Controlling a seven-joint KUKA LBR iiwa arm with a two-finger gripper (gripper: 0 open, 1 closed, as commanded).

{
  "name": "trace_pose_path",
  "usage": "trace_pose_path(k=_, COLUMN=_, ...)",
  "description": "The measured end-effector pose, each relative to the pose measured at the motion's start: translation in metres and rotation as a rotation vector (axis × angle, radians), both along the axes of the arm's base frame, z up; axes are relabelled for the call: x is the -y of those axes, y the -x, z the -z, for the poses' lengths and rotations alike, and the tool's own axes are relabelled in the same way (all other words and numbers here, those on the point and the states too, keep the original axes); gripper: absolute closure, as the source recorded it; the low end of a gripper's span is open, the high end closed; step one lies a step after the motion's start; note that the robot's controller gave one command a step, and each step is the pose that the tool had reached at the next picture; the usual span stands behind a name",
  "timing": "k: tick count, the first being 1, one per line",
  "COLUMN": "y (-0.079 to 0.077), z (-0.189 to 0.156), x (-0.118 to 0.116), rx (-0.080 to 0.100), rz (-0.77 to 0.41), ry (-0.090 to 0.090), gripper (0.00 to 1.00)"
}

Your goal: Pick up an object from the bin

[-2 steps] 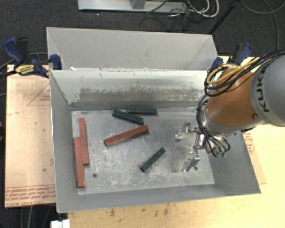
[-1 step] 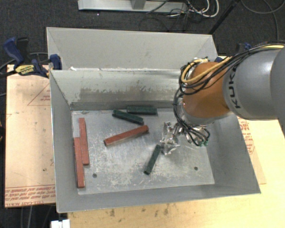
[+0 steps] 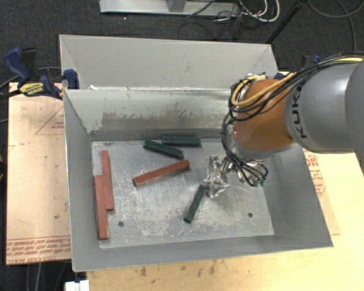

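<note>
My gripper [image 3: 216, 183] hangs low in the bin's right half, its metal fingers pointing down at the upper end of a dark green bar [image 3: 195, 203] that lies slanted on the floor. The fingertips are at or just above that end; whether they touch it is unclear. A reddish-brown bar [image 3: 161, 173] lies slanted to the left of the gripper. Two more dark green bars [image 3: 182, 141] [image 3: 163, 150] lie near the back wall, above and left of the gripper.
Two long reddish-brown bars [image 3: 105, 179] [image 3: 101, 208] lie side by side along the bin's left wall. The arm with its orange cover and cables overhangs the bin's right side.
</note>
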State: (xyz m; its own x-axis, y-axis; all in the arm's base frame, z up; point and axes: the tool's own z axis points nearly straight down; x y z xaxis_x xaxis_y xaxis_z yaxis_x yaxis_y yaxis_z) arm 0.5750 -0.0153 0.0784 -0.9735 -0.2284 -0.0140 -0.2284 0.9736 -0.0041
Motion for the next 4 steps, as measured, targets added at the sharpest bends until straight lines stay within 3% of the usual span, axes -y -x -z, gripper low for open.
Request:
trace_pose_path(k=1, y=-0.083, z=0.003, x=-0.017, rx=-0.014, rz=-0.294, ry=0.0, gripper=0.0)
trace_pose_path(k=3, y=-0.083, z=0.002, x=-0.017, rx=-0.013, rz=-0.296, ry=0.001, gripper=0.0)
trace_pose_path(k=4, y=-0.078, z=0.001, x=-0.065, rx=-0.003, rz=-0.334, ry=0.008, gripper=0.0)
